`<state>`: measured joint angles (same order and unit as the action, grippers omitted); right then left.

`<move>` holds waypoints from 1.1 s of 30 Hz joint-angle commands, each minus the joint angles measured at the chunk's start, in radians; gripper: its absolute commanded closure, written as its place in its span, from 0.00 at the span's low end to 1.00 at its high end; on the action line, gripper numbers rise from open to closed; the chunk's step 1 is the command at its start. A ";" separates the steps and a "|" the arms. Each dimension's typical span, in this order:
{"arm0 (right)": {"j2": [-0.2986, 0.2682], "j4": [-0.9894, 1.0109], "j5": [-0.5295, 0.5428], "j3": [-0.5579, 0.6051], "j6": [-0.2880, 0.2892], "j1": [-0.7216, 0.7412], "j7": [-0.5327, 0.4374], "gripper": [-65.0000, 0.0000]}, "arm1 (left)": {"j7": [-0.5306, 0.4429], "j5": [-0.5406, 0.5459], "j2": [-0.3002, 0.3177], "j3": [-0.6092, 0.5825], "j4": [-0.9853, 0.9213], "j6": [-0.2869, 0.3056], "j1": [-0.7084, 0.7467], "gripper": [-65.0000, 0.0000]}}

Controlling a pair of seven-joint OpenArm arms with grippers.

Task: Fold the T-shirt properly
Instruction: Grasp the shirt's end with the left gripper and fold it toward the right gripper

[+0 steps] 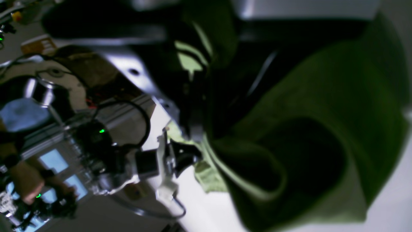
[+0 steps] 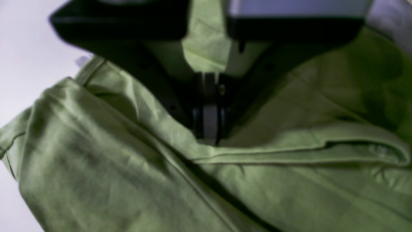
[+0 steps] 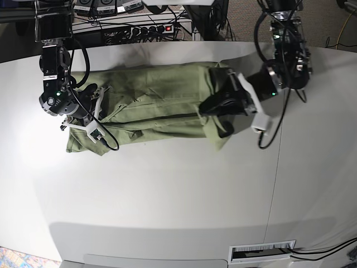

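Note:
The olive-green T-shirt [image 3: 156, 111] lies bunched lengthwise across the far half of the white table [image 3: 167, 195]. My left gripper [image 3: 211, 105], on the right of the base view, is shut on the shirt's right end, and that end is raised and folded back over the body. In the left wrist view the dark fingers [image 1: 193, 106] pinch the cloth [image 1: 322, 112], which hangs in a deep fold around them. My right gripper [image 3: 102, 95] is at the shirt's left end. In the right wrist view it [image 2: 209, 138] is shut on a hemmed fold of the T-shirt [image 2: 96, 161].
A power strip and cables [image 3: 150, 28] run along the table's back edge. A white wrist-camera mount and cable [image 3: 261, 124] hang off the left arm beside the shirt. A vent slot [image 3: 262, 252] sits at the front edge. Lab equipment [image 1: 96, 141] shows beyond the table.

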<state>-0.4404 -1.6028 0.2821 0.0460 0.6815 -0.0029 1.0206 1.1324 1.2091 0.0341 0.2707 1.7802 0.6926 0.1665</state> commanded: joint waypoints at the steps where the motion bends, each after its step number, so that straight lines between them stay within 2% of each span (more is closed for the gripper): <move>1: -0.011 -0.003 -0.002 -0.002 0.010 0.003 0.027 1.00 | -0.050 0.001 -0.014 -0.017 0.018 0.006 -0.011 1.00; 4: -0.011 -0.003 -0.002 -0.002 0.010 0.003 0.027 1.00 | -0.137 -0.122 -0.043 -0.079 0.018 0.006 -0.011 1.00; 8: -0.011 -0.003 -0.003 -0.002 0.010 0.003 0.027 1.00 | -0.246 -0.348 -0.074 -0.159 0.017 0.006 -0.011 1.00; 13: -0.011 -0.003 -0.002 -0.002 0.010 0.003 0.022 1.00 | -0.299 -0.460 -0.098 -0.228 -0.002 0.006 -0.011 1.00; 14: -0.011 -0.003 -0.002 -0.002 0.010 0.003 0.022 1.00 | -0.304 -0.474 -0.101 -0.232 -0.005 0.006 -0.011 0.97; 17: -0.011 -0.003 -0.002 -0.002 0.010 0.003 0.021 1.00 | -0.303 -0.482 -0.103 -0.234 -0.005 0.006 -0.016 0.70; 19: -0.011 -0.003 -0.002 -0.002 0.010 0.003 0.018 1.00 | -0.303 -0.503 -0.103 -0.234 -0.005 0.006 -0.027 0.64; 23: -0.011 -0.003 -0.002 -0.002 0.011 0.003 0.019 1.00 | -0.286 -0.544 -0.103 -0.234 -0.005 0.006 -0.066 0.64; 26: -0.012 -0.003 -0.003 -0.002 0.010 0.003 0.020 1.00 | -0.205 -0.534 -0.090 -0.234 -0.004 0.006 -0.089 0.65; 28: -0.012 -0.003 -0.003 -0.002 0.011 0.003 0.020 1.00 | -0.166 -0.513 -0.064 -0.234 -0.004 0.006 -0.089 0.75; 30: -0.012 -0.003 -0.003 -0.002 0.010 0.004 0.019 1.00 | -0.160 -0.518 -0.037 -0.234 -0.004 0.006 -0.080 0.95; 31: -0.013 -0.003 -0.003 -0.002 0.010 0.004 0.019 1.00 | -0.161 -0.526 -0.024 -0.234 -0.004 0.006 -0.075 1.00; 33: -0.020 -0.007 -0.002 -0.002 0.010 0.003 0.019 1.00 | -0.185 -0.574 0.001 -0.234 -0.005 0.006 -0.062 1.00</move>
<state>-0.4458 -1.6028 0.2844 0.0463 0.6819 -0.0029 1.0168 0.9714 0.6060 0.0399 0.0387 1.7603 0.6895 0.1150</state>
